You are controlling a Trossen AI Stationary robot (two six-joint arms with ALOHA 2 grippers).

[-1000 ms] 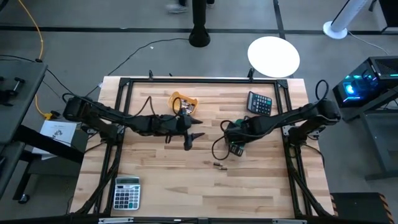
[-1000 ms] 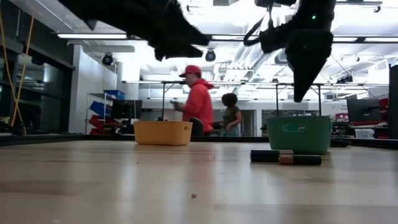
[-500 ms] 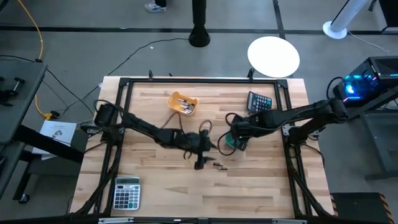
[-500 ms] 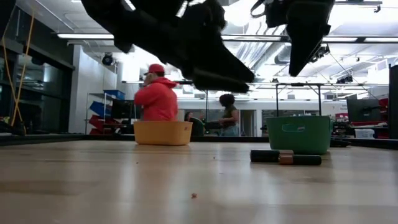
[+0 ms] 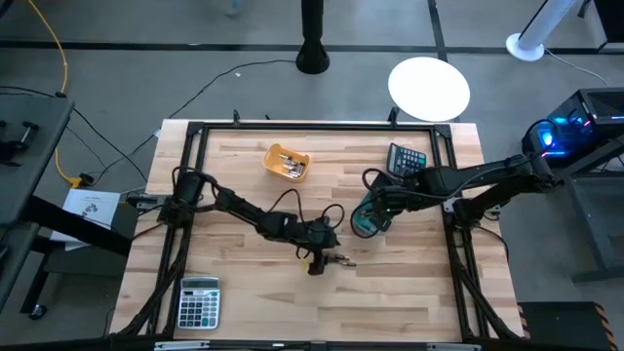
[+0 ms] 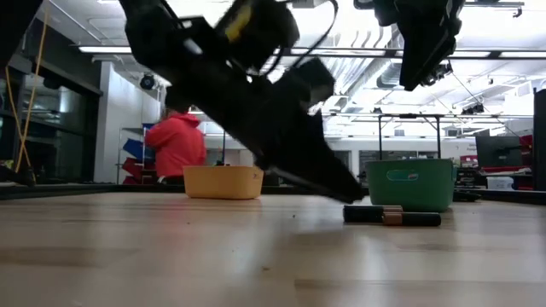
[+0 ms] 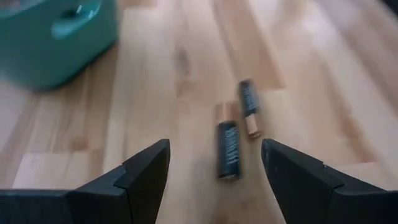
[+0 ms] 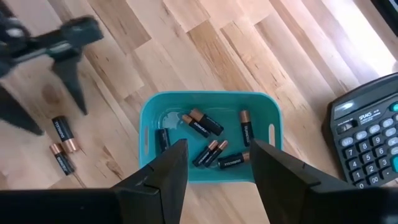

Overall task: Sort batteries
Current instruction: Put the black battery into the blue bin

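Two dark batteries with copper ends lie side by side on the wood (image 5: 343, 259) (image 6: 392, 217) (image 7: 227, 149). My left gripper (image 5: 322, 259) (image 7: 214, 165) is open and slants down low over the table; its fingers stand just short of the pair, touching neither. My right gripper (image 5: 373, 213) (image 8: 217, 163) hangs open above the teal tray (image 5: 363, 224) (image 8: 208, 106), which holds several batteries (image 8: 208, 127). The yellow tray (image 5: 288, 163) farther back also holds batteries.
A dark calculator (image 5: 408, 161) (image 8: 367, 134) lies by the teal tray toward the far right. A grey calculator (image 5: 199, 300) sits at the near left corner. A black frame (image 5: 292, 127) rims the table. A person in red (image 6: 175, 145) walks in the room behind.
My left gripper has swung from beside the yellow tray toward the table's near edge and right, and has dropped down to the two loose batteries. My right gripper has risen a little above the teal tray. The batteries on the table have not moved.
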